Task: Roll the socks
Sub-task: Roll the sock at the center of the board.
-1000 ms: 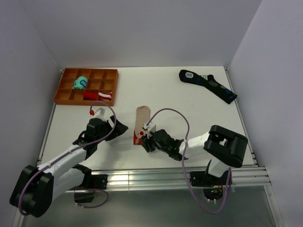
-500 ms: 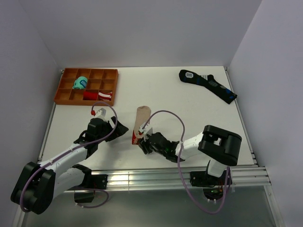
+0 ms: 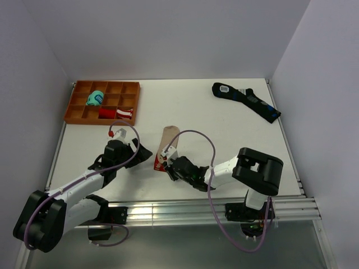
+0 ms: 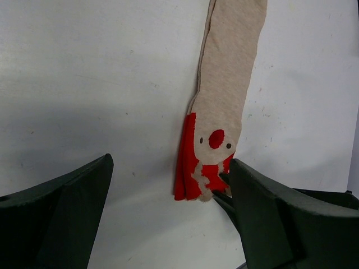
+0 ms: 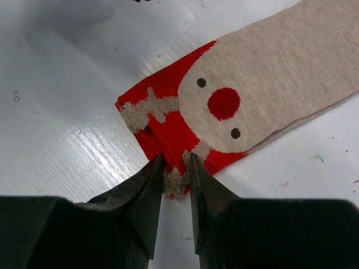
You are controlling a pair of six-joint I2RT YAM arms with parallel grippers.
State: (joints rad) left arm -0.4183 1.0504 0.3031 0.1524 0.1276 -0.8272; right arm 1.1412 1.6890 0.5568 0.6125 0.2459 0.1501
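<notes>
My right claw (image 5: 175, 163) pinches red near edge of socks (image 5: 269, 73), flat on table (image 3: 224, 134), centre, near side. My left claw (image 3: 142, 151) spread wide, just left of that edge. Table surface runs on beyond far beige end.

Our white-and-black left arm (image 3: 78, 188) lies low, reaching forward and inward; dark two-finger left gripper (image 4: 168, 168) gapes wide, empty. Our right arm (image 3: 224, 168) folds leftward, low; right gripper (image 5: 175, 162) nearly closed, tips pinching red edge of tan sock pair (image 5: 269, 73).
</notes>
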